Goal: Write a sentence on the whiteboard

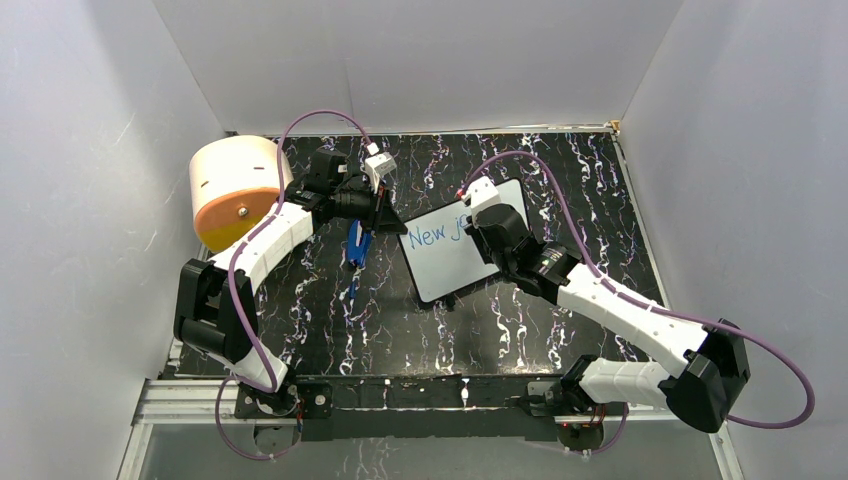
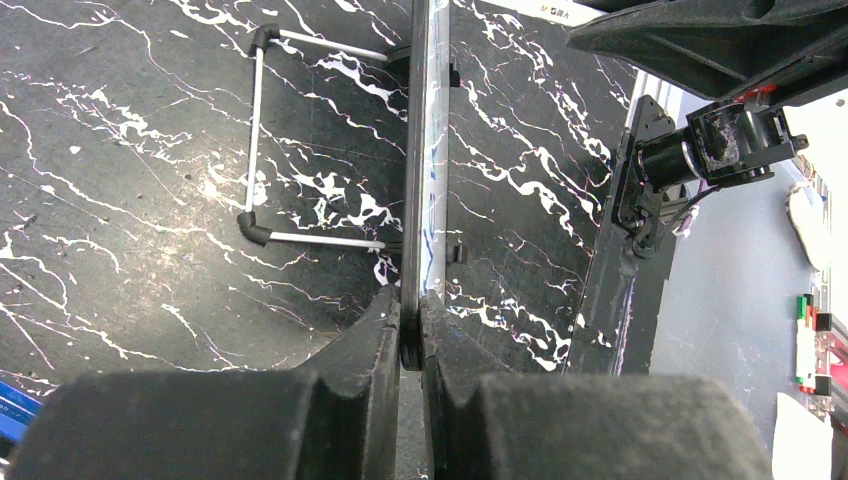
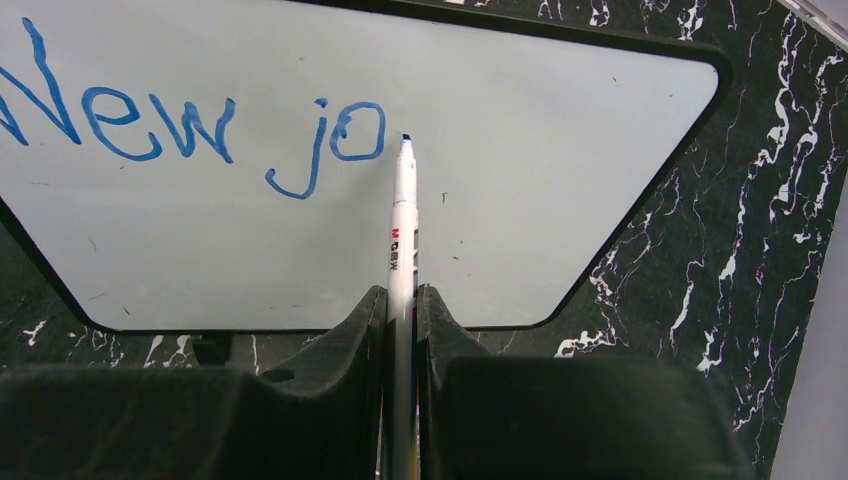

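Observation:
The whiteboard [image 1: 446,268] stands tilted on the black marbled table, right of centre. The sentence [image 1: 432,235] reads "New j" here, its end hidden by my right arm. In the right wrist view the sentence [image 3: 200,130] reads "New jo" in blue on the whiteboard [image 3: 560,200]. My right gripper [image 3: 402,305] is shut on a white marker [image 3: 402,230], its tip just right of the "o". My right gripper also shows in the top view [image 1: 480,228]. My left gripper [image 1: 388,220] is shut on the board's left edge. The left wrist view shows the whiteboard [image 2: 425,150] edge-on between my left gripper's [image 2: 410,325] jaws.
A large beige and orange cylinder [image 1: 235,188] lies at the back left. A blue object [image 1: 357,244] lies on the table just left of the board. The board's wire stand [image 2: 258,140] rests behind it. White walls enclose the table [image 1: 330,330].

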Motion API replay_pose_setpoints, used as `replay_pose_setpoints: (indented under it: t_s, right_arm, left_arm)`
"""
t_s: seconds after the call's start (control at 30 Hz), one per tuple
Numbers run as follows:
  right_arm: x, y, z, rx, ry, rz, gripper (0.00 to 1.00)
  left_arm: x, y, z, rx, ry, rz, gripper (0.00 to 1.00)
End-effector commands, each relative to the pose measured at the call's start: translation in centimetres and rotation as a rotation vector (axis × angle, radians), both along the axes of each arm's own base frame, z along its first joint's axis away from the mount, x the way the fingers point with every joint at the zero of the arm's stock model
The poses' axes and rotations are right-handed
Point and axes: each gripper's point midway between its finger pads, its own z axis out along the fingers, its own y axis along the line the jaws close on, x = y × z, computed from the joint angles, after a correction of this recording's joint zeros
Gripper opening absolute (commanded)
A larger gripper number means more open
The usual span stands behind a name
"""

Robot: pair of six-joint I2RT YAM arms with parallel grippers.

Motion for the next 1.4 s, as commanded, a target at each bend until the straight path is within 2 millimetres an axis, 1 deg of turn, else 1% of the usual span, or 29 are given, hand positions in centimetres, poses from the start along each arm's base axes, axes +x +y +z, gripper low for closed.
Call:
replay_pose_setpoints:
  t_s: [0.0,0.13,0.5,0.77,0.93,1.37]
  right_arm:
    - [1.0,0.4,2.7,0.043,-0.061,-0.006,0.00]
    - [1.1,0.3,2.5,0.042,-0.059,-0.010,0.00]
    - [1.2,0.7,2.2,0.051,-0.052,0.002,0.00]
    - [1.4,1.0,2.8,0.070,-0.066,0.006,0.00]
    - [1.7,1.2,2.6,0.068,-0.065,0.003,0.00]
    - [2.1,1.6,3.1,0.086,-0.079,0.003,0.00]
  left_arm:
    - [-0.3,0.2,-1.0,0.042,0.010,-0.013,0.00]
    - [-0.3,0.2,-1.0,0.042,0.010,-0.012,0.00]
    - [-0.3,0.2,-1.0,0.041,0.014,-0.014,0.00]
    - [-0.3,0.2,-1.1,0.041,0.015,-0.015,0.00]
    - [-0.3,0.2,-1.0,0.040,0.015,-0.015,0.00]
    - [-0.4,0.1,-1.2,0.041,0.021,-0.017,0.00]
